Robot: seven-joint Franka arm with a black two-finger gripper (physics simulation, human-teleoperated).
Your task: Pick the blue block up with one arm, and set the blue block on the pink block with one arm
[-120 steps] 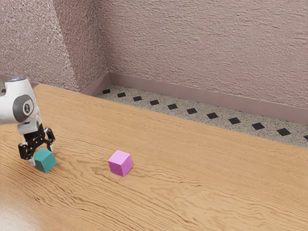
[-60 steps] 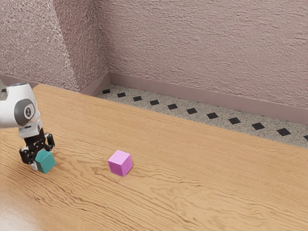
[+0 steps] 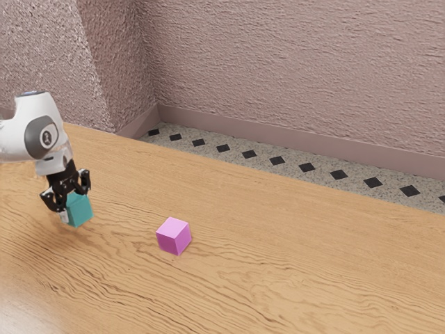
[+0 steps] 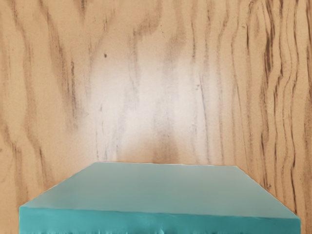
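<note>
— Teal-blue: what is in the gripper [image 3: 71,207]?
— The blue block [image 3: 81,210], pinched between both fingers, hanging just above the wood-grain counter [image 3: 292,278].
— And the pink block [image 3: 174,235]?
— On the counter, well apart from the gripper, toward the exterior view's right. Rough pink walls [image 3: 292,62] rise behind.

You work over a wooden bench [image 3: 278,264] with strong, wavy grain running across it. In the wrist view, that grain shows as dark streaks around a paler patch [image 4: 156,112]. Past the bench's far edge you see a speckled floor [image 3: 323,165] crossed by a row of black diamonds [image 3: 277,160]. A plain mauve skirting [image 3: 299,141] runs along the floor's far side, at the foot of a rough pinkish wall [image 3: 292,62]. At the exterior view's left, a section of that wall juts forward into a corner [image 3: 104,62].
</note>
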